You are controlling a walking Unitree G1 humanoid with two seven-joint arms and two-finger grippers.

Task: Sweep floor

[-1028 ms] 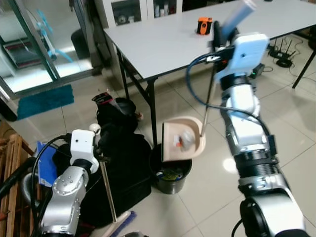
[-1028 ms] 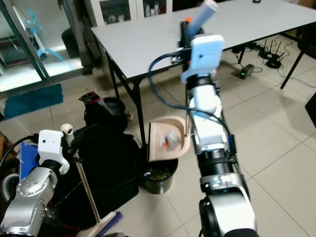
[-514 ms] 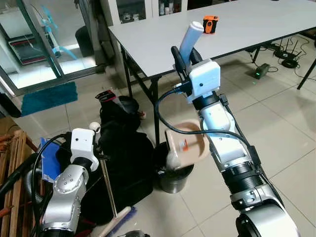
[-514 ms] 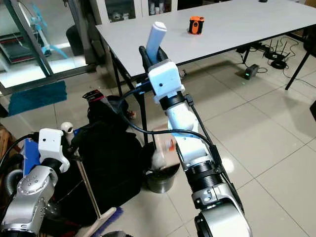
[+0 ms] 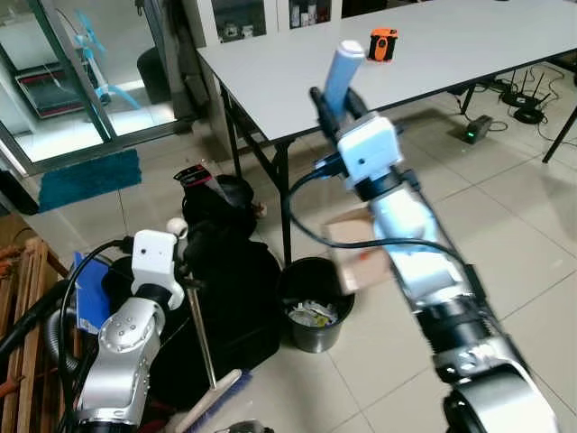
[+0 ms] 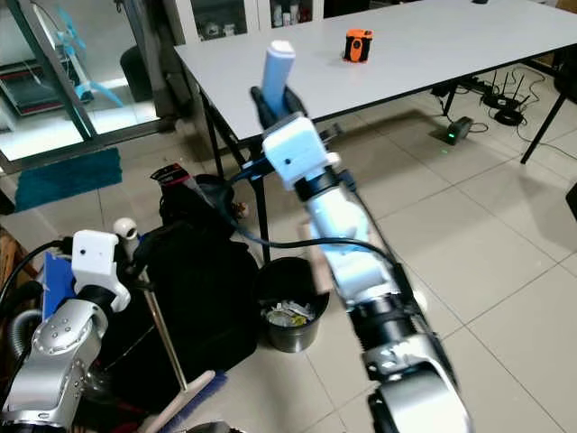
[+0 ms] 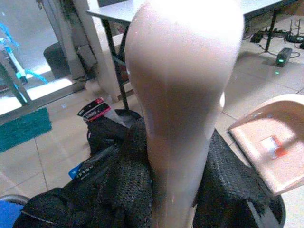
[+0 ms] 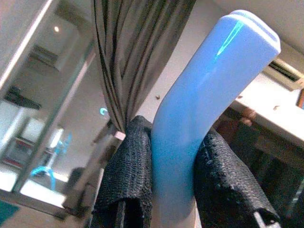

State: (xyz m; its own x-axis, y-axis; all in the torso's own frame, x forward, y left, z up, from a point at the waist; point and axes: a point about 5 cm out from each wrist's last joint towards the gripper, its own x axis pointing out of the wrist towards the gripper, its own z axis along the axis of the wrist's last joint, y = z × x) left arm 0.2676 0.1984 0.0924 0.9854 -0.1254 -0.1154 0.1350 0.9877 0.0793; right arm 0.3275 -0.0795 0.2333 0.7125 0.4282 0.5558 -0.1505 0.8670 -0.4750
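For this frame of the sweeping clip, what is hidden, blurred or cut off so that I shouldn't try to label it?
- Dustpan: motion-blurred in the left eye view and partly behind the right arm, so whether anything remains in it is unreadable.
- Broom: its bristles run off the bottom edge of the left eye view.
- Bin: the litter inside is too small to identify.
- Orange item on the table: too small to name.
- Right gripper: the blue handle hides the pads' contact faces.
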